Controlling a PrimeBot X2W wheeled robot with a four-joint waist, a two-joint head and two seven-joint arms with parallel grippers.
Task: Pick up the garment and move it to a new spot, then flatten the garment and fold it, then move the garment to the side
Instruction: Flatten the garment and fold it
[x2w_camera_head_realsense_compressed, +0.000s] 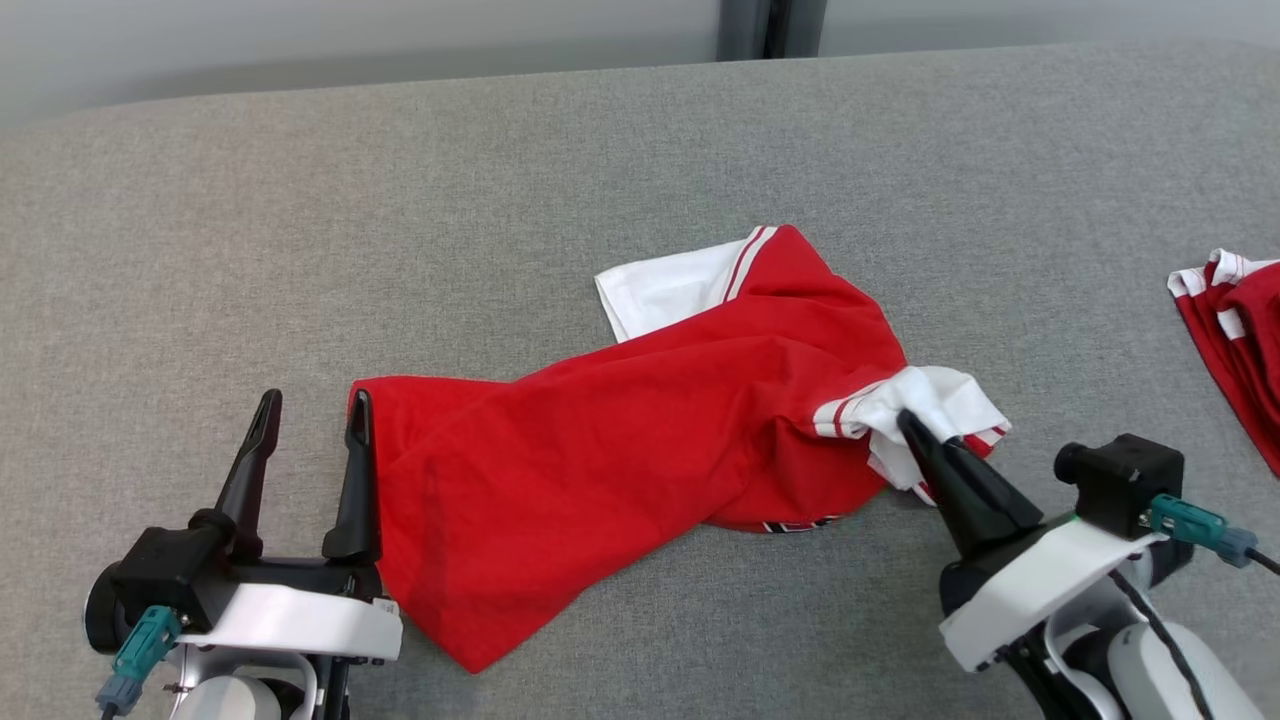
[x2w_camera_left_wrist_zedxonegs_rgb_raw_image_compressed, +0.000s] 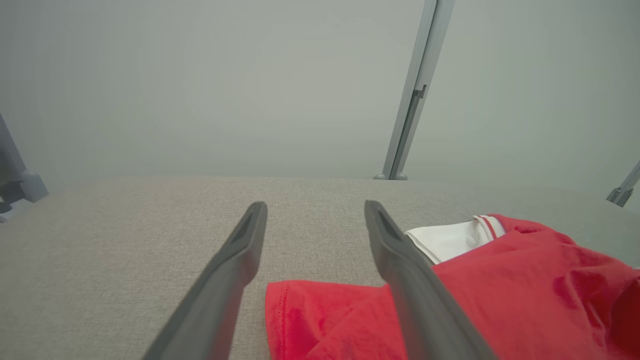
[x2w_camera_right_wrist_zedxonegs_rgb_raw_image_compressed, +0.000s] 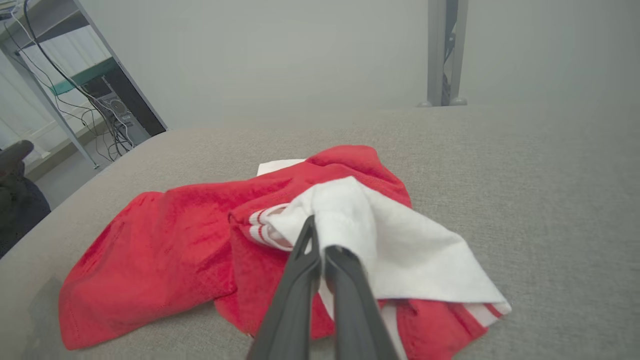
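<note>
Surface: grey woven upholstery (x2w_camera_head_realsense_compressed: 400, 200), flat and wide, with a rounded far edge; a pale wall and a grey metal post (x2w_camera_head_realsense_compressed: 770, 28) stand behind it.
Garment: red shirt (x2w_camera_head_realsense_compressed: 640, 420) of thin soft knit, lying crumpled and creased at mid-surface, its hem end toward the robot's left and its sleeve end toward the right.
Trim: two white sleeves with red stripes at the seam; one sleeve (x2w_camera_head_realsense_compressed: 670, 285) lies flat on the far side, while the other sleeve (x2w_camera_head_realsense_compressed: 940, 400) is bunched on the near right.
Right gripper: its fingertips (x2w_camera_head_realsense_compressed: 908, 420) are pressed together on the bunched white sleeve, and in the right wrist view the white cloth gathers up into the closed tips (x2w_camera_right_wrist_zedxonegs_rgb_raw_image_compressed: 320, 240).
Right arm: it comes in from the lower right, with the fingers slanting up and leftward into the cloth.
Left gripper: spread wide (x2w_camera_head_realsense_compressed: 314, 397) and holding nothing; its inner finger (x2w_camera_head_realsense_compressed: 352, 470) lies along the shirt's left edge.
Left wrist view: the red hem corner (x2w_camera_left_wrist_zedxonegs_rgb_raw_image_compressed: 310, 320) lies between the two parted fingers (x2w_camera_left_wrist_zedxonegs_rgb_raw_image_compressed: 316, 206), low against the upholstery.
Left arm: low at the lower left, with the fingers pointing away from the robot.
Second garment: another red and white piece (x2w_camera_head_realsense_compressed: 1235, 320), folded or piled at the right edge, well apart from the shirt.
</note>
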